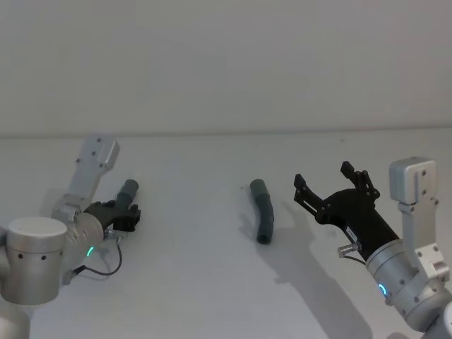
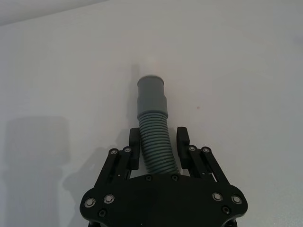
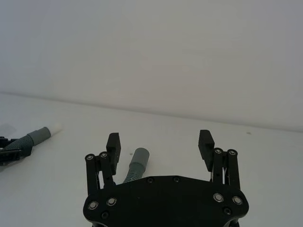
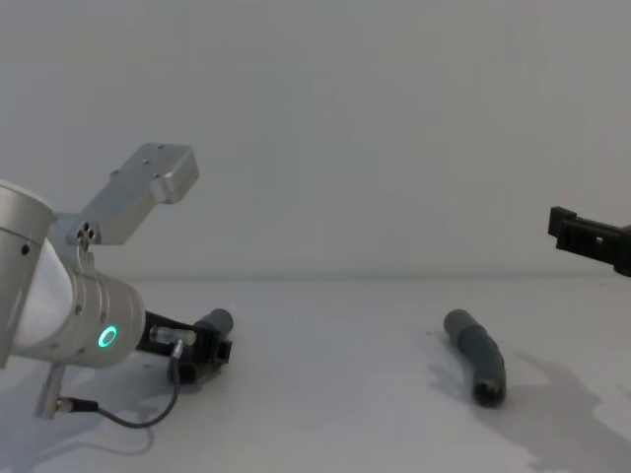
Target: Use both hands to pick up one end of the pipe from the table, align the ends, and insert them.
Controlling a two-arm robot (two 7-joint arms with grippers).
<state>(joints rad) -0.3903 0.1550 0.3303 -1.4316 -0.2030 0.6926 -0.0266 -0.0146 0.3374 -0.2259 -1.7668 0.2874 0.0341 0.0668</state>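
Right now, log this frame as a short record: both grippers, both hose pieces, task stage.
left gripper: closing on the grey-tipped hose piece, on the robot's left
right gripper: open, just right of the second hose piece, not touching
second hose piece: lying on the white table, mid-scene
stage: pieces apart, not joined

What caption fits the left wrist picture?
The left hand closes on a ribbed grey hose, with the white table beyond.
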